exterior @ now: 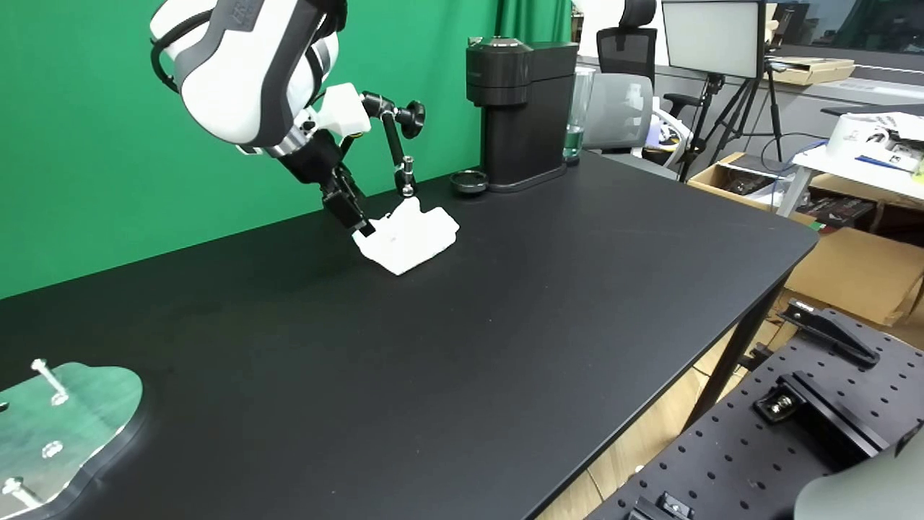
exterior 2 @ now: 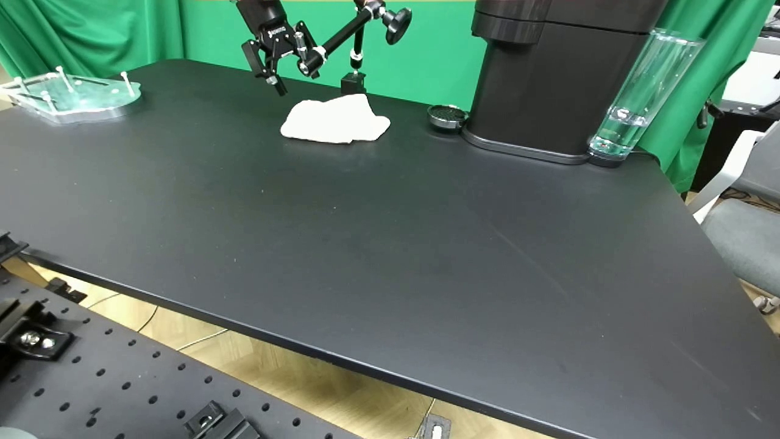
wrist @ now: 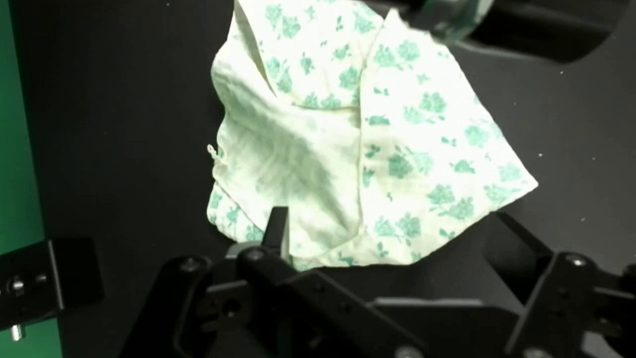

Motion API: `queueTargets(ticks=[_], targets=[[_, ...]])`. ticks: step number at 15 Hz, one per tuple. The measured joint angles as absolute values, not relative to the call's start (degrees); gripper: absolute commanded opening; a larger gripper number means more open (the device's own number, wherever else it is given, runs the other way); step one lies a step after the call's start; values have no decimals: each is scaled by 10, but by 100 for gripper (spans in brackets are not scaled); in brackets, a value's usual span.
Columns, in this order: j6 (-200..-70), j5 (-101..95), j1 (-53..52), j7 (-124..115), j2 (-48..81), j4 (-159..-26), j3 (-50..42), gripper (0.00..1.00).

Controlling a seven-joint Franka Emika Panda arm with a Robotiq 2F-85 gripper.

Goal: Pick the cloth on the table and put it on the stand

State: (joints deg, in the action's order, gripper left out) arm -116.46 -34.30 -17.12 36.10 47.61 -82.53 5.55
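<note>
Grey, perforated platform [exterior 2: 146, 372] closest, just outside the front edge of the worktop [exterior 2: 365, 244], with a strip of pale wood floor [exterior 2: 304, 381] between. Matte black from that edge back.

Well past the middle, toward the back edge and away from both side edges: white cloth [exterior: 411, 238], rumpled, lying directly on the worktop. In the wrist view, printed with green flowers on the folded-over parts, plainer across the middle, with a tiny loop of thread on the margin facing the back edge.

Above the cloth's side nearer the left edge: gripper [wrist: 390, 219], angled down, spread wide, one finger [wrist: 275, 226] well apart from the other, with hold of nothing. In an exterior view, clearly apart from the cloth.

Just behind the cloth, by the back edge: stand [exterior 2: 341, 36], black, thin-limbed, jointed, bent over at the top. Touching the gripper or not, cannot tell.

Along the back edge toward the right corner: round black dish [exterior 2: 448, 119], boxy black machine [exterior 2: 560, 91] just beside it, then tall clear container [exterior 2: 640, 103] near the corner. By the back left corner: pale green plate [exterior 2: 94, 97] with white pegs on it. Behind, green curtain [exterior 2: 91, 36].
</note>
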Motion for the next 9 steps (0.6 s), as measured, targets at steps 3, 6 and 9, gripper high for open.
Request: queueTargets(ticks=[3, 6, 9], targets=[[-1164, -342, -176, 361, 499, -804, 56, 100], [-1164, -341, -176, 360, 517, -789, 55, 100], [-1164, -338, -176, 346, 536, -773, 55, 93]])
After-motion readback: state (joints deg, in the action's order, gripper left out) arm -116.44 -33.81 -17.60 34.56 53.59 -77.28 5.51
